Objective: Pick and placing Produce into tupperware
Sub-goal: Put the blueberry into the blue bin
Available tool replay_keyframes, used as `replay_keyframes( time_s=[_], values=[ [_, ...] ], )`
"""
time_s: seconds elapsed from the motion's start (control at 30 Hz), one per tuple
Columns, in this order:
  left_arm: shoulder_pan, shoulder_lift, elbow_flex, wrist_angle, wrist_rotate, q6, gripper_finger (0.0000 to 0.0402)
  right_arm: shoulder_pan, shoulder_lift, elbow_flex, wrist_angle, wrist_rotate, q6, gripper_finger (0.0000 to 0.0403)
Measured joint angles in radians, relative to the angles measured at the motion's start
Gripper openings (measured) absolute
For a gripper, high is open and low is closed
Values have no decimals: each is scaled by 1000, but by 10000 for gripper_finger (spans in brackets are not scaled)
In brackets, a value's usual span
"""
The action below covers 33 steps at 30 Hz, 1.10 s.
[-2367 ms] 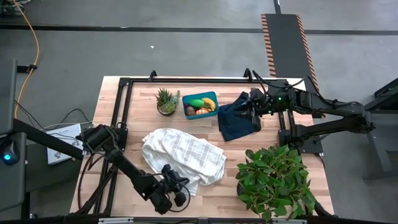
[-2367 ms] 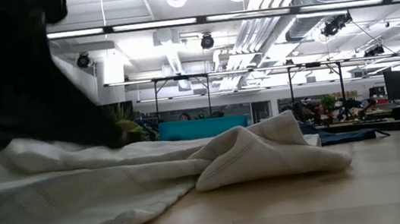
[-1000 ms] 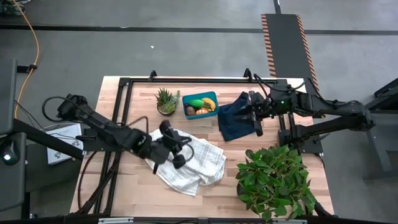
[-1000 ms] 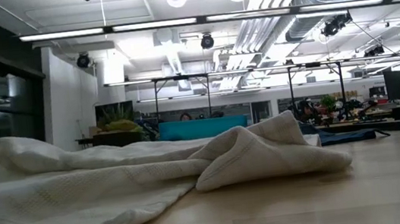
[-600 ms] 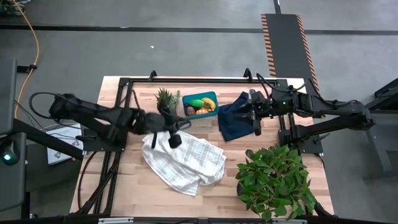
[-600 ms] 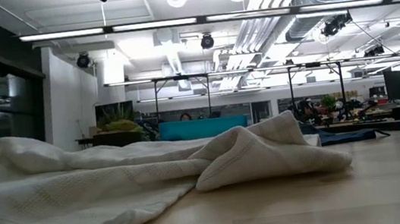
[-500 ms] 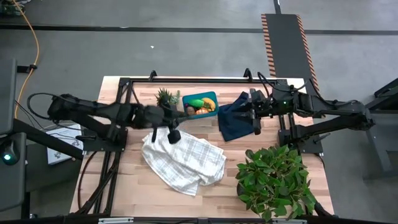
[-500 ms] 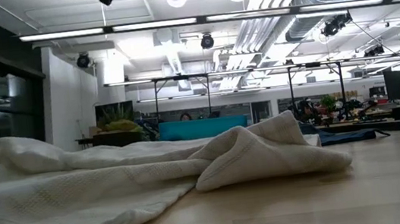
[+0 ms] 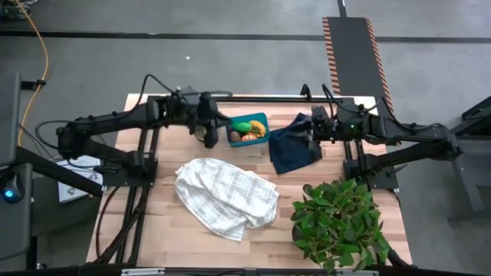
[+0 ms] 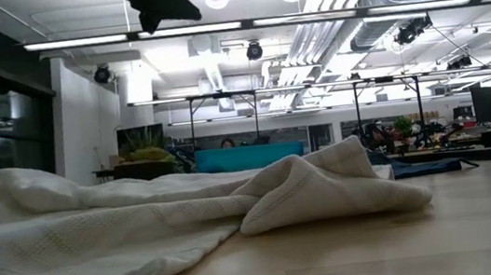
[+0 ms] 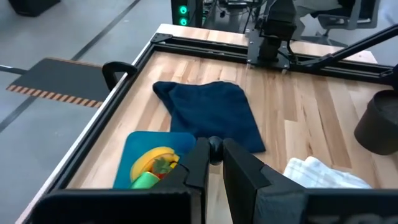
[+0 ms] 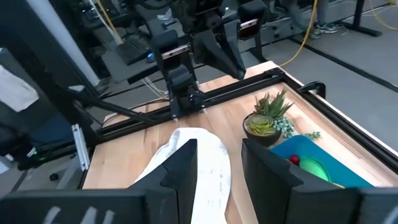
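Observation:
The teal tupperware (image 9: 247, 129) stands near the table's far edge. It holds produce: a yellow banana (image 11: 155, 163), a green piece (image 12: 314, 168) and a red berry (image 12: 293, 160). My left gripper (image 9: 212, 129) hovers just left of it, above the small potted plant (image 12: 264, 122). It is shut on a small dark round piece (image 11: 214, 147). My right gripper (image 9: 311, 132) hangs open over the navy cloth (image 9: 294, 147), right of the tupperware, with nothing between its fingers (image 12: 185, 163). My left gripper pinches the small dark round piece (image 11: 214, 145) between its two fingertips (image 11: 200, 158). The fingers slant downward, pointing toward the table's right side. The piece is lifted clear of the table and of the tupperware.
A white checked cloth (image 9: 226, 195) lies crumpled in the middle of the table and fills the low view's foreground (image 10: 189, 215). A big leafy plant (image 9: 341, 222) stands at the near right corner. A black frame rail (image 9: 245, 99) runs along the far edge.
My left gripper, still shut, has swung from above the white cloth toward the table's far edge and risen a lot. It now hangs over the potted plant beside the tupperware. My right gripper has tipped up slightly in place.

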Motion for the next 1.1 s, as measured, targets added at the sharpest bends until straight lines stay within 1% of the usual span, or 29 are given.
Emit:
replay_keyframes(
  time_s=[0.13,0.27,0.33,0.4,0.57,0.87,1.1],
  values=[
    [96,4,-2,4,103,37,26,0,0,0,1,35,21,116],
    [166,47,-4,29,185,67,26,0,1,0,1,67,28,116],
    [189,78,-4,57,223,76,26,0,1,0,1,78,42,116],
    [207,118,-4,96,239,79,26,-2,1,0,1,85,47,116],
    [225,224,-4,184,298,81,26,-3,1,0,1,118,72,116],
    [223,405,-4,217,333,84,26,-3,1,0,0,128,102,116],
    [223,529,-4,219,347,65,26,-3,1,0,-2,171,118,116]
  ],
)
